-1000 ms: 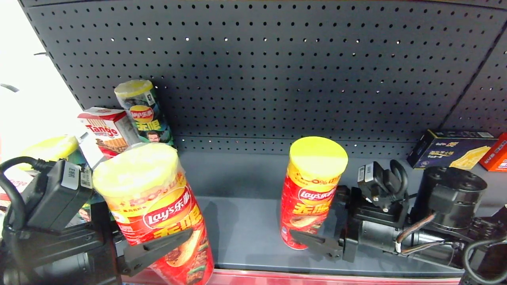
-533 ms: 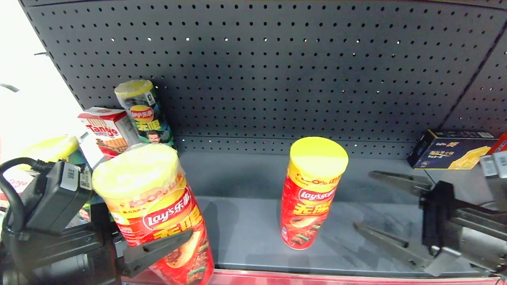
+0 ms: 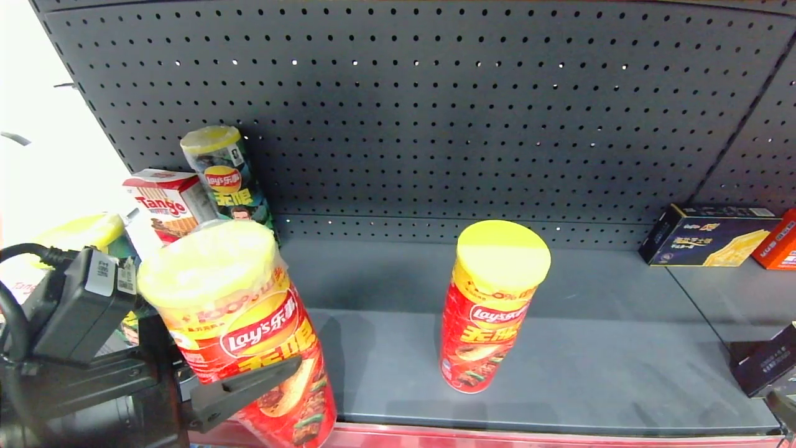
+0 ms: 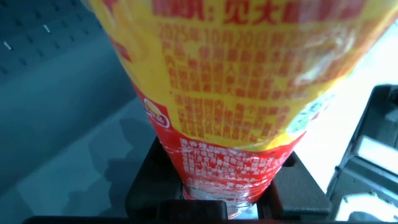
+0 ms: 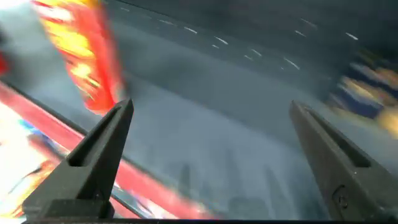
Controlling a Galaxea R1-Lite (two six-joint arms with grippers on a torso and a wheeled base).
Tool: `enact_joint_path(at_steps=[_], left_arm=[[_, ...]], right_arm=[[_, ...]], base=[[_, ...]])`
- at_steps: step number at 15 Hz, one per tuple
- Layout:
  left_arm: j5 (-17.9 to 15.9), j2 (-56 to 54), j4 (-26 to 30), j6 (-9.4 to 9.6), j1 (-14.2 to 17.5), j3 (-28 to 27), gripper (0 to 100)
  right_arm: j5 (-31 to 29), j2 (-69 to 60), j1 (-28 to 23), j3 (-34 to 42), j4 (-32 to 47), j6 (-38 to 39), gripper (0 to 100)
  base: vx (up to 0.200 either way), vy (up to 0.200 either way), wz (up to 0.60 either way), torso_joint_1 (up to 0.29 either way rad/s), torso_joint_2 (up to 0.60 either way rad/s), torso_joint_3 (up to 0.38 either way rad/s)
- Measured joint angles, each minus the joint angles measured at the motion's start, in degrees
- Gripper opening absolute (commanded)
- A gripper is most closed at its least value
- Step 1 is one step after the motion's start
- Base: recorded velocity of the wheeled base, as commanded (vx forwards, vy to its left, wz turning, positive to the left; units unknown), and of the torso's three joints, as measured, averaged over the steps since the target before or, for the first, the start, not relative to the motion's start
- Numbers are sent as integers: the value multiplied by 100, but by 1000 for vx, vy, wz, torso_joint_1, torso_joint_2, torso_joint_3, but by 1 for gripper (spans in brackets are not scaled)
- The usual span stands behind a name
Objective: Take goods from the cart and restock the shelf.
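Note:
A red chips can [image 3: 491, 311] with a yellow lid stands upright on the grey shelf [image 3: 622, 348], near its middle and on its own. A second red chips can [image 3: 242, 323] is held tilted at the shelf's front left corner, with my left gripper [image 3: 249, 379] shut around its lower body. In the left wrist view that can [image 4: 236, 93] rises out of the left gripper [image 4: 224, 193]. In the right wrist view my right gripper [image 5: 214, 162] is open with nothing between its fingers, off the shelf's front edge and well right of the standing can [image 5: 81, 56].
A green chips can [image 3: 227, 177] and a wafer box [image 3: 165, 205] stand at the back left against the pegboard. A dark blue box [image 3: 709, 235] and a red box [image 3: 777, 249] lie at the back right; a dark box [image 3: 762, 370] sits at the front right. Open shelf lies around the standing can.
My right gripper drew back to the right, out of the head view. The can in the left gripper shifted slightly.

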Motion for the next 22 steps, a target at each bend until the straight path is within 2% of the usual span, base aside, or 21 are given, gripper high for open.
enact_joint_path(at_steps=[2,4,7,8,11,14,18,20,22], left_arm=[[-9,-6,5,24,-22,79,0],[-9,-6,5,29,-29,24,0],[15,11,16,32,-27,-183,0],[11,18,17,32,-27,-212,0],[-29,18,16,22,-38,-223,0],[-178,-34,60,-4,-41,-188,0],[-321,-69,60,2,-93,-172,0],[-372,-74,52,2,-115,-177,0],[-377,-76,51,5,-134,-179,0]], right_arm=[[-585,-1115,-113,105,1044,112,100],[-1529,-1932,-221,245,1635,286,100],[-2838,-2442,-300,889,1730,421,100],[-3051,-2510,-311,1078,1769,473,100],[-2515,-2608,-308,1241,1793,319,100],[-1050,-2643,-286,1257,1782,-100,100],[-869,-2682,-217,1268,1766,106,100],[-729,-2861,130,1268,1782,119,100],[-930,-3017,413,1268,1791,156,100]], base=[[0,0,0,0,0,0],[0,0,0,0,0,0],[0,0,0,0,0,0],[0,0,0,0,0,0],[0,0,0,0,0,0],[0,0,0,0,0,0],[0,0,0,0,0,0],[0,0,0,0,0,0],[0,0,0,0,0,0]])
